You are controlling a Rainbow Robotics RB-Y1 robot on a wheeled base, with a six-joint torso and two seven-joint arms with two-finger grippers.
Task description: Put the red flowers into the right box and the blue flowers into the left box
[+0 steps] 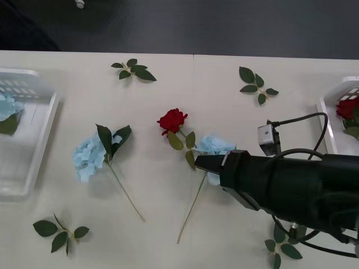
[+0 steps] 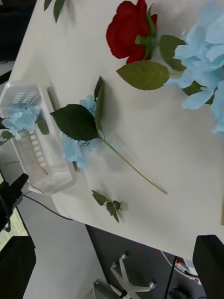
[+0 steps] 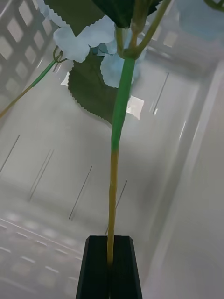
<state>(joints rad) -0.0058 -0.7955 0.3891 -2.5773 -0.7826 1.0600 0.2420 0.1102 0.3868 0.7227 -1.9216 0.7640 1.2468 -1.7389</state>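
The right claw (image 1: pixel 197 162) reaches in from the near right, its black arm covering much of that corner of the surface (image 1: pixel 224 241). Its tip is just beside a blue flower (image 1: pixel 215 147) lying mid-surface, whose thin stem runs back toward the near edge. In the right wrist view, black fingers (image 2: pixel 208 264) sit at the two lower corners, so this claw is spread apart and holds nothing. Touching that blue bloom on its left is a red rose (image 1: pixel 172 120) with three olive leaves below it.

Further left lies another blue flower (image 1: pixel 91 155) with dark leaves across its head and a long stem slanting toward the near edge. Loose leaf sprigs (image 1: pixel 60 232) lie at the near left, near right and along the far side.

At the far left stands the left box (image 1: pixel 39 147), with a blue flower (image 1: pixel 8 107) inside. In the left wrist view, the left claw (image 3: pixel 111 266) is pressed together on the stem of a blue flower (image 3: pixel 88 37), held over the white floor of that box (image 3: pixel 56 177).

At the right edge, the right box (image 1: pixel 331 120) holds a red rose (image 1: pixel 348 107).
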